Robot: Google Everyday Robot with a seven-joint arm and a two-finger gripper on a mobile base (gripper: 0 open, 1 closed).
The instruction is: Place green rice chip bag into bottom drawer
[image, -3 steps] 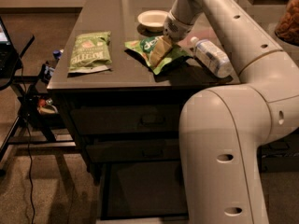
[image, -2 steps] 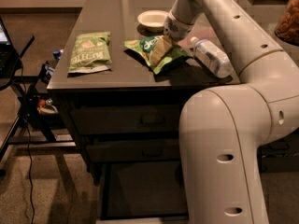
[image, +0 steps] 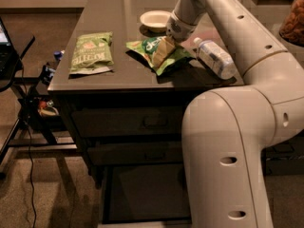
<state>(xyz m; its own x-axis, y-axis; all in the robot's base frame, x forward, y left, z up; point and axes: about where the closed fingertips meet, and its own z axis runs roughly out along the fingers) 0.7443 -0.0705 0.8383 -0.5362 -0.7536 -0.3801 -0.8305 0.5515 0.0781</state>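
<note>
Only the claw moved, closing; claw (image: 162, 51), grip unclear, rests on green rice chip bag (image: 176, 58) on tabletop (image: 118, 18)

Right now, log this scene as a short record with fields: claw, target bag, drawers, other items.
claw: down on the green rice chip bag, over the countertop
green rice chip bag: lying on the countertop, not in any drawer
bottom drawer: open, right part hidden by the arm
top drawer: shut
middle drawer: shut
other items: olive bag at left, white bowl behind, water bottle lying at right
</note>
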